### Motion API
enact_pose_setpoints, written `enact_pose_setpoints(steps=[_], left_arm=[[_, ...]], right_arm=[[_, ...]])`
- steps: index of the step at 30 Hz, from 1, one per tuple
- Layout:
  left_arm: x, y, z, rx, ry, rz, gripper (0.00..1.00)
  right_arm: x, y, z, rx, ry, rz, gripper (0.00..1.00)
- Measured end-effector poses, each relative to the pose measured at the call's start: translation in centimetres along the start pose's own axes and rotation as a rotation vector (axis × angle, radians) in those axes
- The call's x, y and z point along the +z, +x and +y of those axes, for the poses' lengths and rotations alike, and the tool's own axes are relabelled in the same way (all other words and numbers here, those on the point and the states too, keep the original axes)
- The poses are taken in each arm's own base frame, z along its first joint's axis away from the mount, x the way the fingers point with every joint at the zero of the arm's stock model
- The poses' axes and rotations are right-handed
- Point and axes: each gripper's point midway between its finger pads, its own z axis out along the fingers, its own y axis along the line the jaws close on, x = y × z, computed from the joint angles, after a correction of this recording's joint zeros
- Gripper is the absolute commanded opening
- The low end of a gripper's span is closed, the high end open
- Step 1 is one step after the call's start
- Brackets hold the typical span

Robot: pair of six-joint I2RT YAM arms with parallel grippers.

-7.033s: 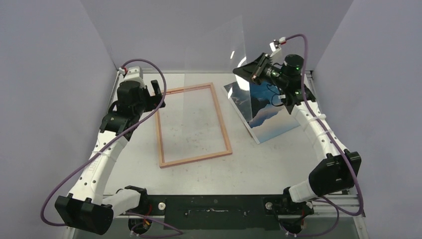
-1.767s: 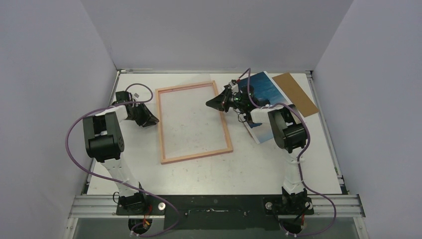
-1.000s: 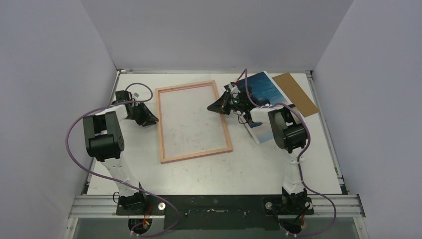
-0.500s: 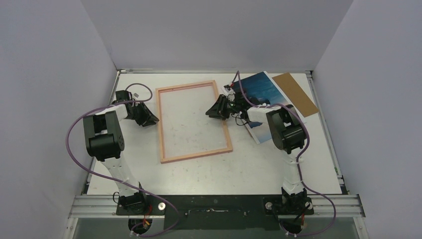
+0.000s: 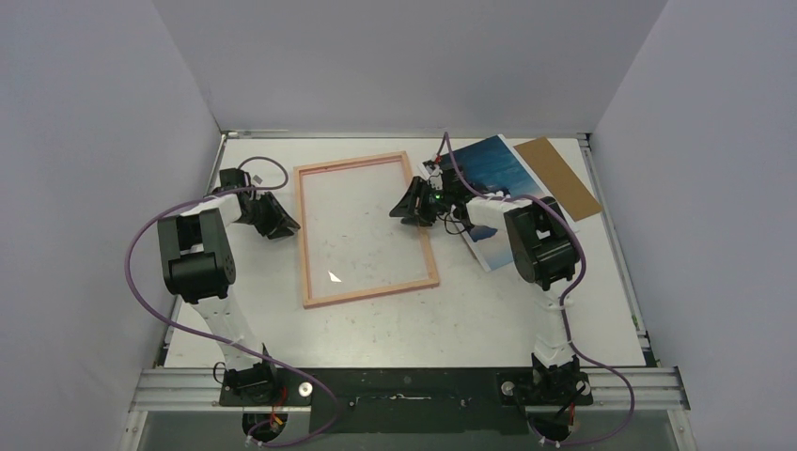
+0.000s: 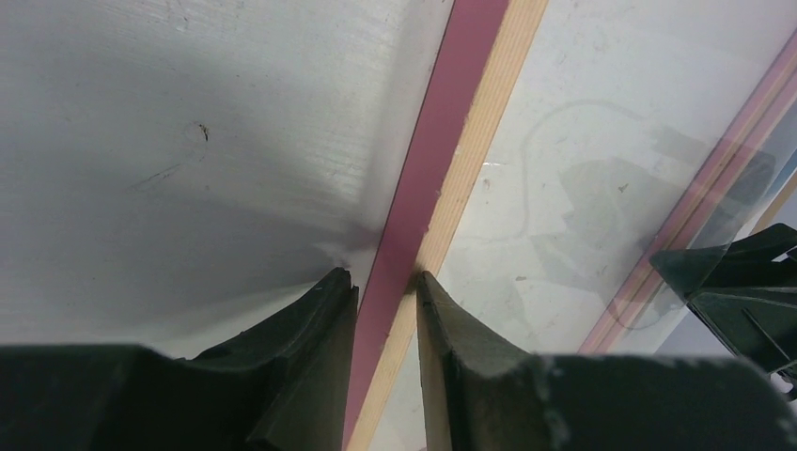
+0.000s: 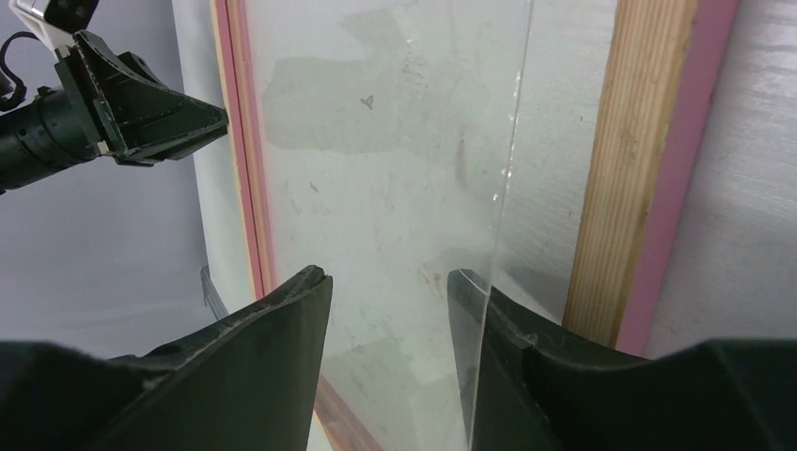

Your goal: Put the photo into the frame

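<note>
Pinching the frame [image 6: 442, 169] rail, left gripper [image 6: 385, 277] seems clamped; right gripper [image 7: 390, 277] is part open, the clear sheet's edge between its fingers; photo [image 5: 503, 169] partly hidden under right arm [image 5: 538, 246].

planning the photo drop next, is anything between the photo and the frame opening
The clear sheet is tilted up over the frame opening, its raised right edge between the fingers of the part-open right end effector. The right arm also crosses above part of the photo.

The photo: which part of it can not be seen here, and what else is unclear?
1. The photo: top external view, its near part lies under the right arm.
2. The clear sheet: top external view, only a glint shows; its outline is too faint.
3. The frame: both wrist views, cut off by the picture edges.
</note>
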Motion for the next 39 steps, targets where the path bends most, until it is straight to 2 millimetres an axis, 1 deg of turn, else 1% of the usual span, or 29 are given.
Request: enact_pose_setpoints(steps=[2, 4, 7, 8, 13, 17, 20, 24, 28, 33, 39], left_arm=[[0.0, 0.0, 0.1, -0.002, -0.006, 0.002, 0.28], [-0.1, 0.0, 0.1, -0.002, -0.008, 0.002, 0.28], [-0.1, 0.1, 0.1, -0.004, -0.013, 0.004, 0.28], [-0.1, 0.0, 0.2, -0.004, -0.013, 0.004, 0.28], [-0.1, 0.1, 0.2, -0.004, -0.015, 0.004, 0.28], [-0.2, 0.1, 0.2, -0.006, -0.018, 0.006, 0.28], [-0.2, 0.1, 0.3, -0.002, -0.026, 0.008, 0.29], [-0.3, 0.1, 0.4, 0.015, -0.038, 0.009, 0.29], [-0.8, 0.2, 0.8, 0.032, -0.069, 0.003, 0.31], [-1.5, 0.3, 1.6, 0.042, -0.125, -0.007, 0.34], [-2.5, 0.6, 2.1, 0.059, -0.173, -0.001, 0.36]], right_arm=[[0.0, 0.0, -0.1, 0.003, 0.008, -0.001, 0.40], [0.0, 0.0, -0.2, 0.007, 0.014, -0.002, 0.37], [0.0, -0.1, -0.2, 0.015, 0.017, -0.007, 0.36], [0.0, -0.1, -0.2, 0.018, 0.017, -0.008, 0.37], [0.0, -0.2, -0.1, 0.026, 0.015, -0.010, 0.47], [0.0, -0.1, -0.2, 0.029, 0.019, -0.006, 0.52], [-0.2, 0.3, -0.7, 0.031, 0.055, 0.014, 0.54], [-0.8, 0.7, -1.2, 0.032, 0.105, 0.036, 0.56], [-1.9, 1.1, -1.1, 0.018, 0.148, 0.054, 0.56], [-2.8, 0.7, -0.9, -0.021, 0.198, 0.064, 0.56], [-4.7, 0.6, -0.9, -0.060, 0.262, 0.067, 0.56]])
